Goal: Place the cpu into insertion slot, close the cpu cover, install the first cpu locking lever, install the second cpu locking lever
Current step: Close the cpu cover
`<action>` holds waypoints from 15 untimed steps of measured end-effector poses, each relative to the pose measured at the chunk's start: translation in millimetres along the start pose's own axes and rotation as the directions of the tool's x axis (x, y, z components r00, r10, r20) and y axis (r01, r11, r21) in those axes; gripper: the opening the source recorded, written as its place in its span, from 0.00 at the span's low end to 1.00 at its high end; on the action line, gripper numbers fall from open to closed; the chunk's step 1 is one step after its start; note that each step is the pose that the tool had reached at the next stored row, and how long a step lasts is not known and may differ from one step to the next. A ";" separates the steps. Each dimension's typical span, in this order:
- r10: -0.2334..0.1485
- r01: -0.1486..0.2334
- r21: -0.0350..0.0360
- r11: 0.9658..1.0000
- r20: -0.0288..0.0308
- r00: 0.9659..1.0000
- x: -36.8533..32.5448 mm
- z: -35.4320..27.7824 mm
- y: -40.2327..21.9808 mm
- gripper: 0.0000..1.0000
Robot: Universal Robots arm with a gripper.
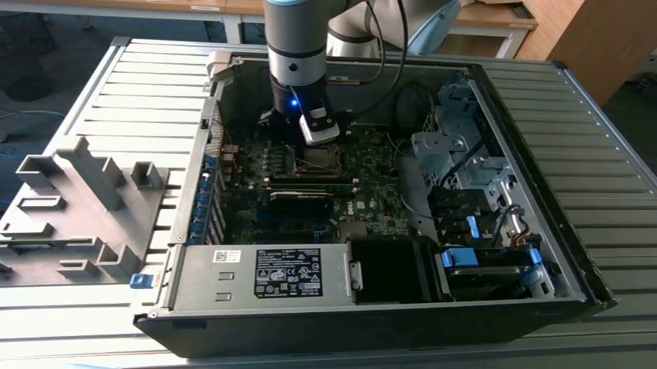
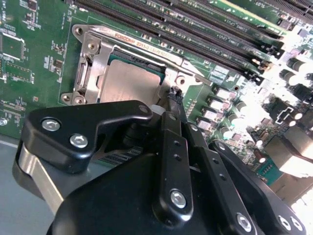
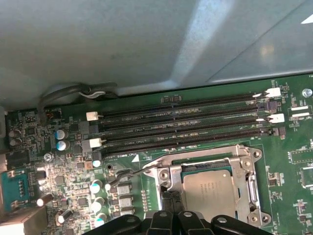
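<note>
1. Open case lying on a slatted table, with the arm reaching straight down into it, in the exterior view.
2. Low over the green board, the gripper, fingers pressed together, tip just beside one corner of the cover. Touching that corner or not: cannot tell.
3. Cannot make out whether anything thin is pinched between the fingers, the tip being small and dark against dark parts.
4. Seated in the slot, the cpu, its silvery top showing through the cover's cut-out in both wrist views.
5. Cover lying flat over the cpu and framing it. Slot almost wholly hidden beneath both, with just a dark strip along one edge.
6. Nearest edge of cover and cpu hidden behind the gripper's black body in both wrist views.
7. Thin dark rod sticking out from the cover's corner near the fingertips, across the board. Latched or loose: cannot tell.
8. Four long black memory slots near the cover, running alongside it.
9. In the exterior view, slot area partly blocked by the gripper and too small to read. Grey fixture on the table at the exterior view's left, well apart from the arm.
</note>
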State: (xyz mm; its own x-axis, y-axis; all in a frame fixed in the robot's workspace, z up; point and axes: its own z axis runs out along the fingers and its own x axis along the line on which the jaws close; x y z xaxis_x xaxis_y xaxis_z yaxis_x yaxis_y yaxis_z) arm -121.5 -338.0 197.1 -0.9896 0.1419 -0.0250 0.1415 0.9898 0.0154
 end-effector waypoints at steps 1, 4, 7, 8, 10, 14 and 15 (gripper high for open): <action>0.000 0.000 0.000 1.000 0.000 1.000 0.0 0.0 0.0 0.11; 0.000 0.000 0.000 1.000 0.000 1.000 0.0 0.4 0.0 0.11; 0.000 0.000 0.000 1.000 0.000 1.000 0.0 0.7 0.0 0.11; 0.000 0.000 0.000 1.000 0.000 1.000 0.0 0.7 -0.1 0.11; 0.000 0.000 -0.001 1.000 0.000 1.000 0.0 0.0 0.1 0.11; 0.000 0.000 0.000 1.000 0.000 1.000 -0.2 -8.0 0.2 0.11; 0.000 0.000 0.000 1.000 0.000 1.000 -0.3 -10.2 0.2 0.11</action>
State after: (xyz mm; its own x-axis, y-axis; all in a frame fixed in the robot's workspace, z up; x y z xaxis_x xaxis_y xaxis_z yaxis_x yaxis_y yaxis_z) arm -121.5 -337.9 207.3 -0.9895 0.1420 -0.0252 0.1416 0.9898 0.0157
